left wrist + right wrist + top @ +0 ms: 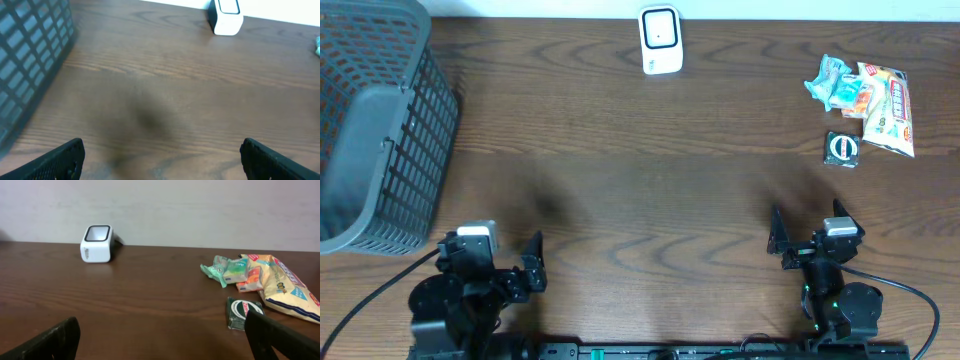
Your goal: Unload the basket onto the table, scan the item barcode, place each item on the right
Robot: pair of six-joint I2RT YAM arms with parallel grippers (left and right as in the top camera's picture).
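Grey basket [420,130] cropped at overhead's ten o'clock edge, scanner [227,20] top cut off at left wrist's one o'clock, snack packets [885,110] print unreadable

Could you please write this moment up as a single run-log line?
phase: pre-grasp | left gripper: open, empty | right gripper: open, empty | scanner: far edge, untouched | snack packets: far right, untouched

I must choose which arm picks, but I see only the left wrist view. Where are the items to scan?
Observer: A pile of snack packets lies at the far right corner of the table, right of the scanner.
Operator: Is any item apart from it?
Observer: Yes, a small dark packet lies beside the pile, nearer the right gripper.
Operator: Is that gripper free?
Observer: Yes, open and empty.
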